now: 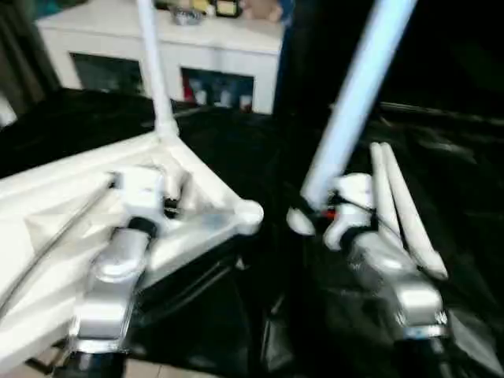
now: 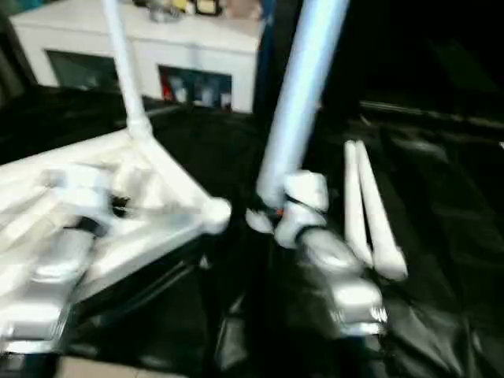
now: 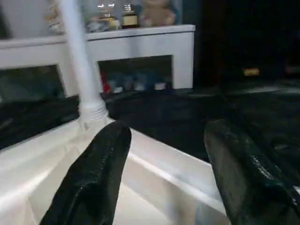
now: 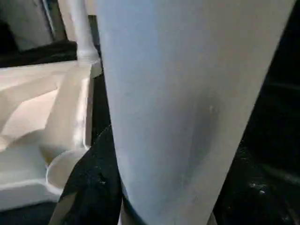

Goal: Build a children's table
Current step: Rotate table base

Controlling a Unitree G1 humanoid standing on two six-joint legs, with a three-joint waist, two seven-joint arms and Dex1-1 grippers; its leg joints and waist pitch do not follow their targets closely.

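1. While the right gripper pinched a leg near its lower end, that tube leaned toward 1 o'clock, its foot just right of the empty near corner socket.
2. Spread and holding nothing, the left gripper hovered over the tabletop; its fingers were black and glossy.
3. One fitted leg stood at the far corner, at 12 o'clock from the left gripper.
4. Two spare legs lay side by side on black sheeting, at 3 o'clock from the held one.
5. By my estimate, one of four legs was fitted; three remained.
6. Tabletop: white moulded plastic, ribbed, underside up. Legs: smooth, tapered white tubes.
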